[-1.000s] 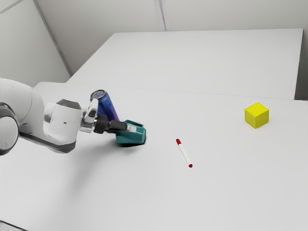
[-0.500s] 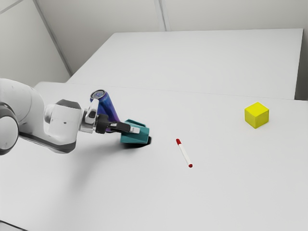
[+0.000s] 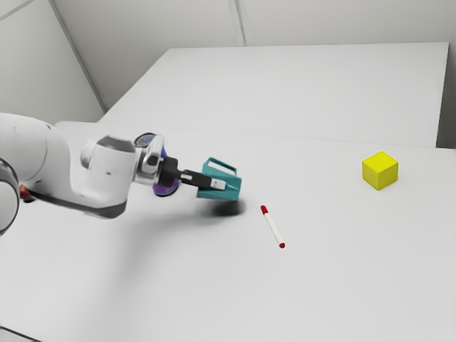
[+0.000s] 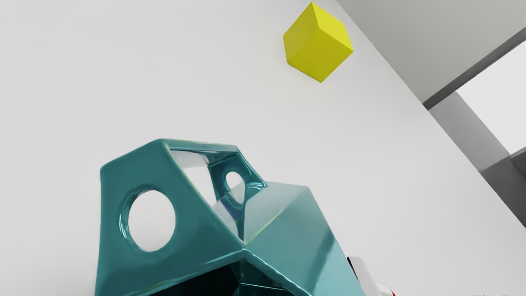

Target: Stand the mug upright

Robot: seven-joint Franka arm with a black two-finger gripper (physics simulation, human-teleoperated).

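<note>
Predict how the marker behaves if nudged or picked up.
The marker would likely roll if pushed side-on: it looks round and lies flat on the table. Its straight shape suggests it stays stiff when gripped. Probably light, being so thin.

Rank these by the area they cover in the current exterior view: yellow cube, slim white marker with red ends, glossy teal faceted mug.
1. Teal mug, handle included
2. Yellow cube
3. Marker: long but thin, so the least area
</note>
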